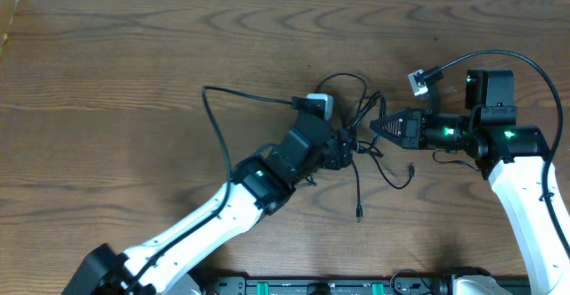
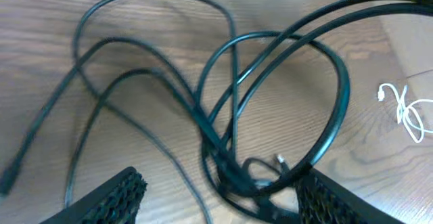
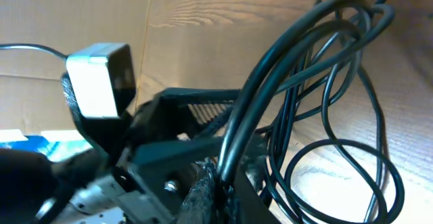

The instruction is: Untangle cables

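The black cables (image 1: 362, 142) hang in a tangle above the middle of the table. One loose plug end (image 1: 359, 213) trails toward the front. My left gripper (image 1: 343, 149) is open at the tangle's left side. In the left wrist view the knot (image 2: 233, 173) sits between its fingers (image 2: 111, 197), close against the right one. My right gripper (image 1: 375, 127) reaches in from the right. It is shut (image 3: 220, 183) on two black strands (image 3: 281, 58), which rise out of the pinch. A thin white cable (image 2: 406, 112) lies apart, beyond the loops.
The left arm's wrist camera (image 3: 101, 78) stands just behind my right fingers, so the two grippers are very near each other. A thicker black lead (image 1: 214, 121) arcs left from the left wrist. Bare wooden table (image 1: 107, 81) stretches all around.
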`<state>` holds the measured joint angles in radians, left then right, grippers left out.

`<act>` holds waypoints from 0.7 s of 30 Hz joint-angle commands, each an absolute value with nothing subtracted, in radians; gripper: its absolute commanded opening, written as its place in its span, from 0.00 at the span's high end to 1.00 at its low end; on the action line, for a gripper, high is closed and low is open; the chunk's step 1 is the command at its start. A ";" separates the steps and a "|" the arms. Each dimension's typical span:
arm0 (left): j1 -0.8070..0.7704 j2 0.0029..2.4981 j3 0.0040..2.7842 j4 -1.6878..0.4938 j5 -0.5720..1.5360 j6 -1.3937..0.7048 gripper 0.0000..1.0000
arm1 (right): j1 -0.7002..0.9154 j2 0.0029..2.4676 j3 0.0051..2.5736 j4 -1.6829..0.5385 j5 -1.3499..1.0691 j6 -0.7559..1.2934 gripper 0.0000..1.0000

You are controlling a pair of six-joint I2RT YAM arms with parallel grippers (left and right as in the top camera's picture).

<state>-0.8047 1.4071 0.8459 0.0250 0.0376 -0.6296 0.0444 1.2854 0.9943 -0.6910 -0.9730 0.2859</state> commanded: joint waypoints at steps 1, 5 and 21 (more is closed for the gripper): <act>-0.826 1.448 0.855 0.068 0.012 -0.614 0.47 | 0.054 1.283 0.994 -0.692 -1.005 0.339 0.98; -0.824 1.476 0.855 0.050 -0.109 -0.614 0.92 | 0.054 1.283 0.994 -0.711 -1.005 0.348 0.99; -0.550 1.156 0.855 -0.238 -0.459 -0.629 0.92 | 0.053 1.283 0.994 -0.952 -0.257 0.599 0.98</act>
<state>-0.6193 1.2537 0.8459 -0.2111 -0.3763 -0.6281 0.0605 1.2854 0.9928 -0.9108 -0.6334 0.4465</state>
